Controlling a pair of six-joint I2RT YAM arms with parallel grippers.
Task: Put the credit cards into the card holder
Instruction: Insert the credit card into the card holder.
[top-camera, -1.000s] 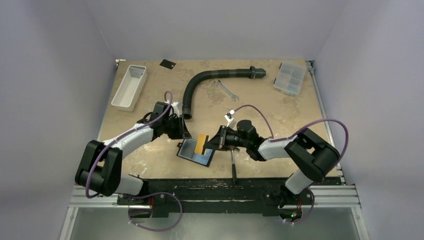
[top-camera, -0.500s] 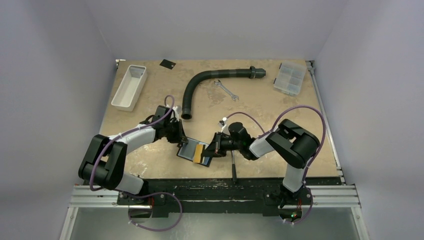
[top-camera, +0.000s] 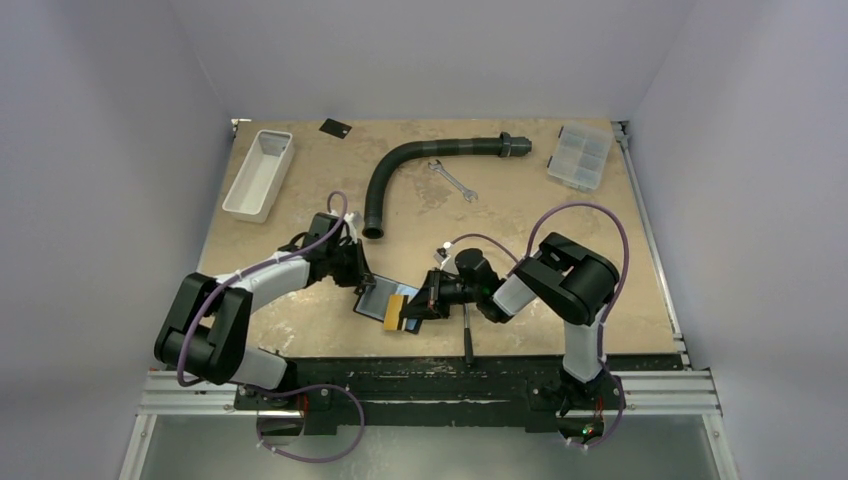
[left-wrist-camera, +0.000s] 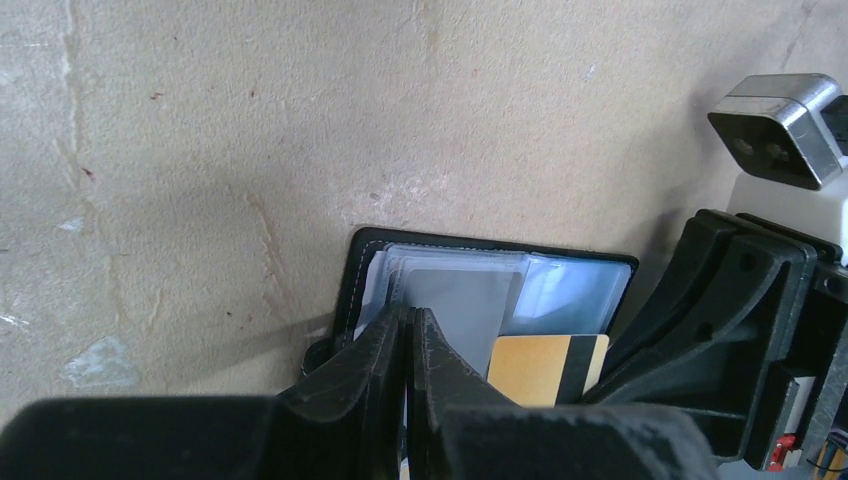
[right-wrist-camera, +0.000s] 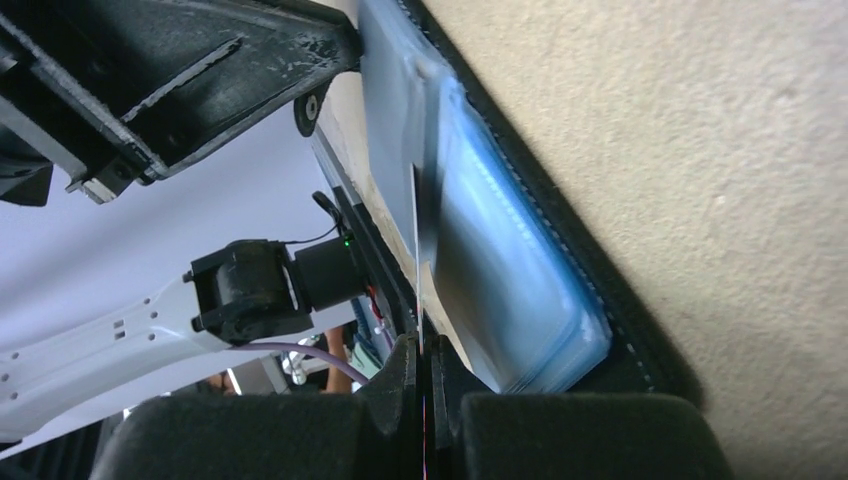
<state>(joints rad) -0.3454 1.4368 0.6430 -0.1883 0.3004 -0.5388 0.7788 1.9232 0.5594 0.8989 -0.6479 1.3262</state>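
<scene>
The black card holder (top-camera: 372, 299) lies open near the table's front edge, its glossy grey pockets up; it also shows in the left wrist view (left-wrist-camera: 560, 285) and the right wrist view (right-wrist-camera: 510, 270). My left gripper (top-camera: 360, 283) (left-wrist-camera: 408, 318) is shut on the holder's left pocket leaf. My right gripper (top-camera: 418, 303) (right-wrist-camera: 423, 350) is shut on a gold credit card with a black stripe (top-camera: 396, 311) (left-wrist-camera: 535, 365). The card's end lies over the holder's right pockets and shows edge-on in the right wrist view (right-wrist-camera: 417, 250). A small black card (top-camera: 334, 127) lies at the table's far edge.
A hammer (top-camera: 467, 335) lies just right of the holder, under the right arm. A black curved hose (top-camera: 400, 165) and a wrench (top-camera: 452, 181) lie behind. A white tray (top-camera: 259, 174) stands far left, a clear compartment box (top-camera: 580, 156) far right.
My right gripper has moved down and toward the front with the gold card, laying it flatter onto the holder. My left gripper shifted slightly toward the front and down.
</scene>
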